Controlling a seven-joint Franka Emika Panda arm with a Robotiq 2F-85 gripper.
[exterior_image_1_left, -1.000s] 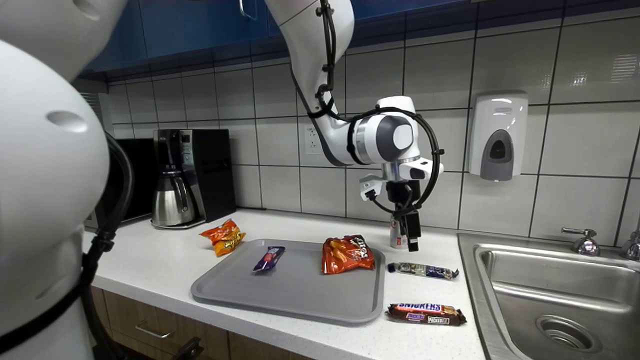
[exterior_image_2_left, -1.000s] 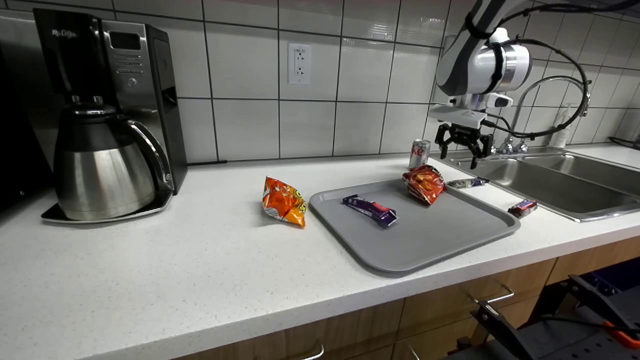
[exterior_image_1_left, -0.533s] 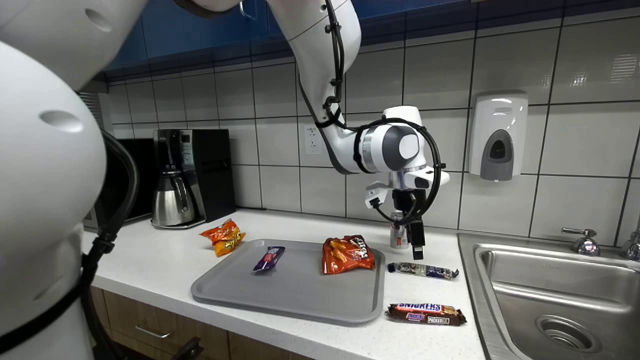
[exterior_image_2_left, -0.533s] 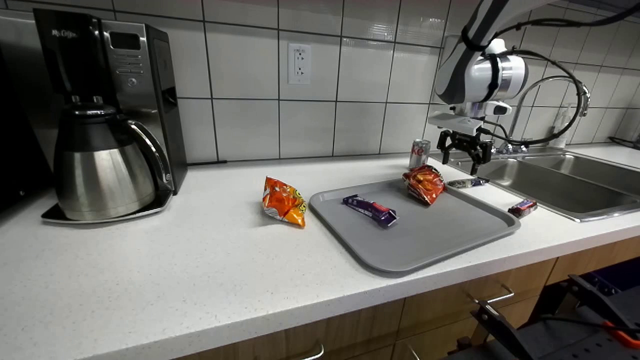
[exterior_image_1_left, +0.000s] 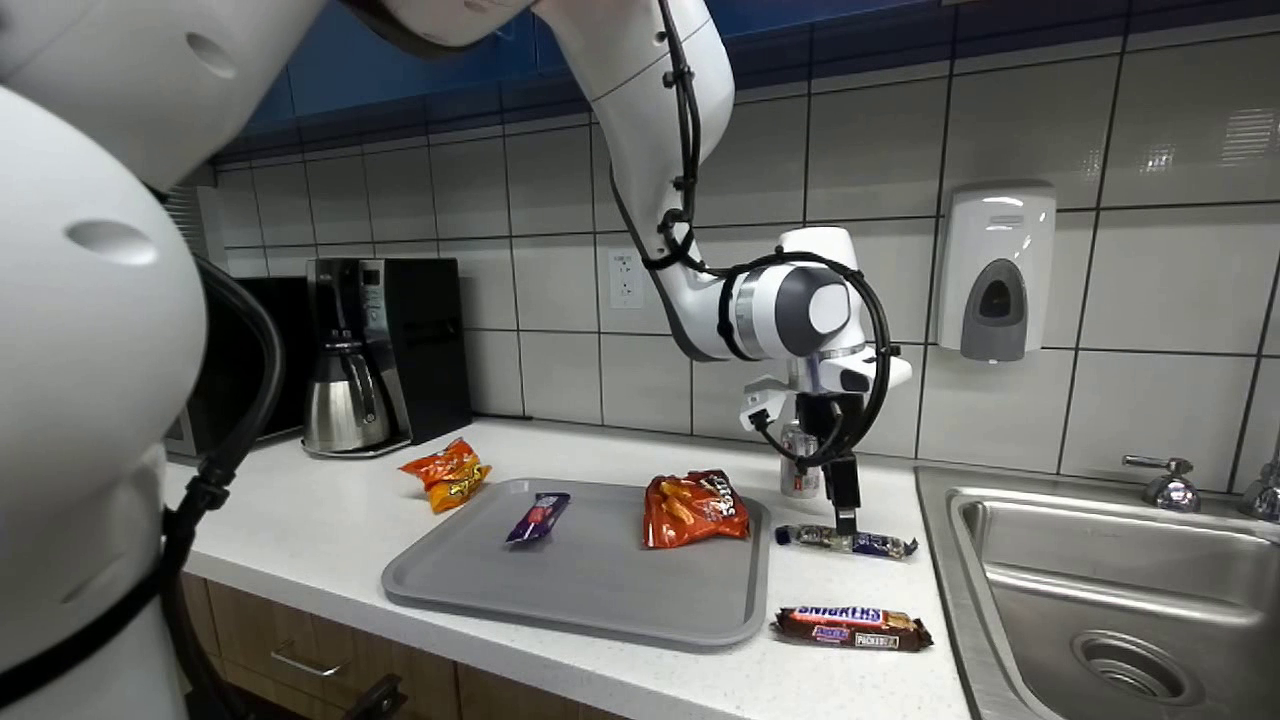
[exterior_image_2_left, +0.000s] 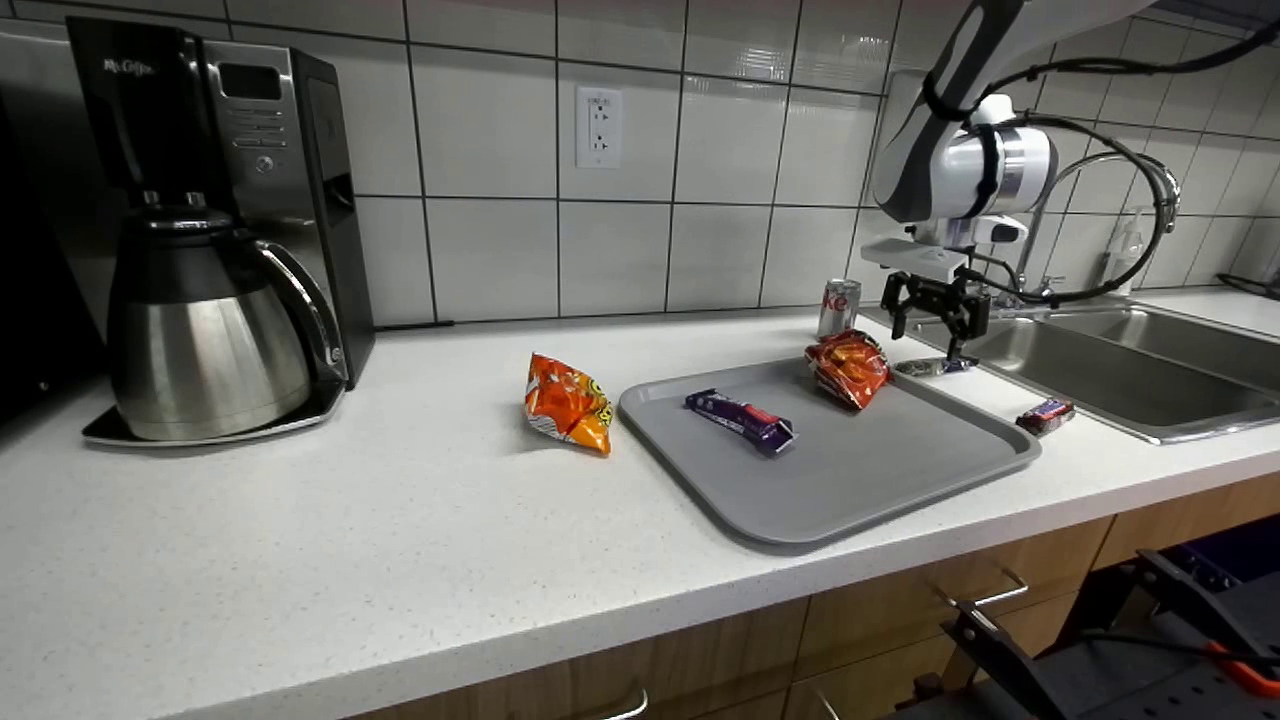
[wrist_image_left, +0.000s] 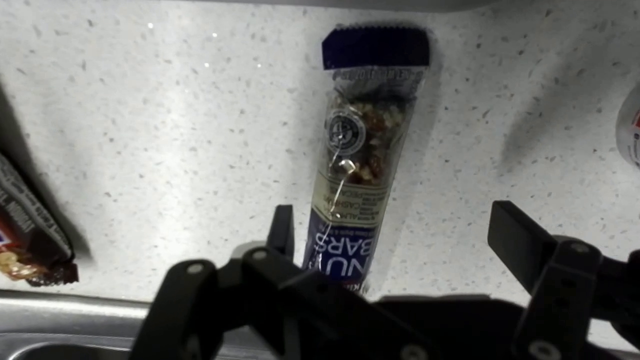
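I report the end effector (wrist_image_left: 395, 232) low over the counter (exterior_image_2_left: 400, 540), its jaws spread wide. The nut bar (wrist_image_left: 362, 165) lies flat on that counter, between the tray (exterior_image_1_left: 570, 590) and the sink (exterior_image_1_left: 965, 590); in the wrist view its lettered end sits between the jaws, closer to one. Contact I cannot tell. The surface is white with grey flecks. The grey tray carries a red snack bag (exterior_image_1_left: 695, 510) and a purple candy bar (exterior_image_2_left: 740, 418). An orange snack bag (exterior_image_2_left: 568, 405) lies near the tray; a soda can (exterior_image_2_left: 838, 308) stands upright; a chocolate bar (exterior_image_1_left: 852, 630) lies near the sink. I note a wall (exterior_image_2_left: 500, 250) of pale tiles with dark joints, bearing an outlet (exterior_image_2_left: 598, 128) and a soap dispenser (exterior_image_1_left: 998, 220). A coffee maker (exterior_image_2_left: 270, 180) with steel carafe (exterior_image_2_left: 210, 340) stands well apart from the sink. Blue cabinets (exterior_image_1_left: 340, 75) hang above, wooden drawers (exterior_image_2_left: 880, 575) sit below.
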